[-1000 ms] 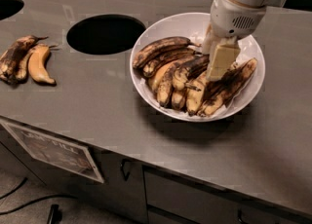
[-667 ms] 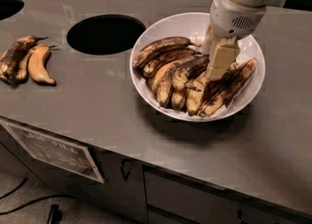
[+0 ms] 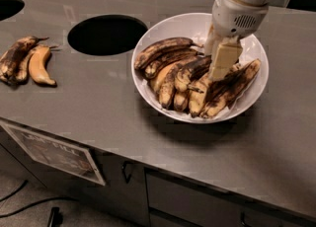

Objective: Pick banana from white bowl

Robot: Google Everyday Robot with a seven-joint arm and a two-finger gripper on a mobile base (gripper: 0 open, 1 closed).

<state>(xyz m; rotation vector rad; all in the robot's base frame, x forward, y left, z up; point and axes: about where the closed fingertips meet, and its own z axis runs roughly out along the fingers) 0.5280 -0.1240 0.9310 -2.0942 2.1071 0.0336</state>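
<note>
Down at the near rim of the white bowl, sitting on the counter, is where trouble could start. The fruit is packed skin to skin, so a lift might drag a neighbour over that edge, and a hard squeeze could split the soft, overripe skin. The target looks to be the banana, the blackest of the pile, lying along the bowl's right side. Its long axis runs on a diagonal, the near end down by the front rim and the far end pointing up and right toward the back rim, with yellow mottling along its upper part. Just beside it, the gripper is plunged into the pile, and whether it is clamped on anything can't be told. An off-centre hold would let that long fruit swing. Off left lie loose bananas, and farther back there's a round hole, the bananas well apart from the bowl, the hole right beside it.
</note>
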